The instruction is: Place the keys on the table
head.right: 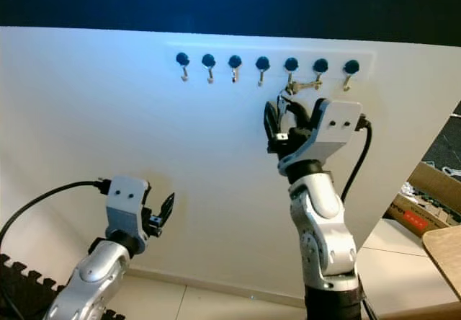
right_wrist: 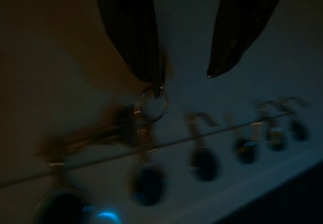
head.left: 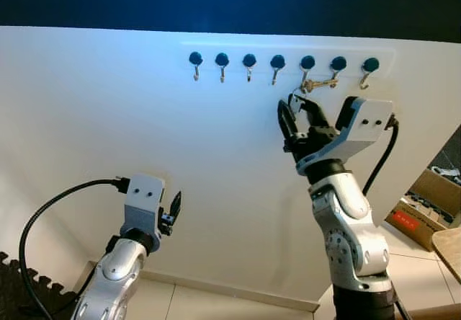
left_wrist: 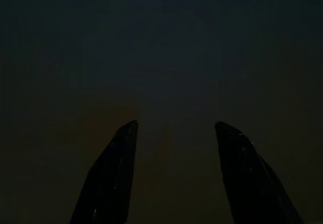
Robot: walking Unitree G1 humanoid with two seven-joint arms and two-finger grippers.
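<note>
The keys (head.left: 319, 84) hang on a ring from a hook of the white rack (head.left: 346, 50) high on the wall, lying almost level between two dark-knobbed hooks. My right gripper (head.left: 295, 108) is raised just below and to the left of them. In the right wrist view this gripper (right_wrist: 184, 77) is open, and the tip of one finger (right_wrist: 136, 32) touches the key ring (right_wrist: 153, 103); the keys look blurred there. My left gripper (head.left: 175, 205) hangs low on the left, open (left_wrist: 176, 128), with nothing between its fingers in the dark left wrist view.
Several bare hooks (head.left: 222, 63) line the rack. At the right a cardboard box (head.left: 423, 203) sits on the tiled floor beside a wooden table corner (head.left: 450, 249). A black foam mat (head.left: 16, 285) lies at the bottom left.
</note>
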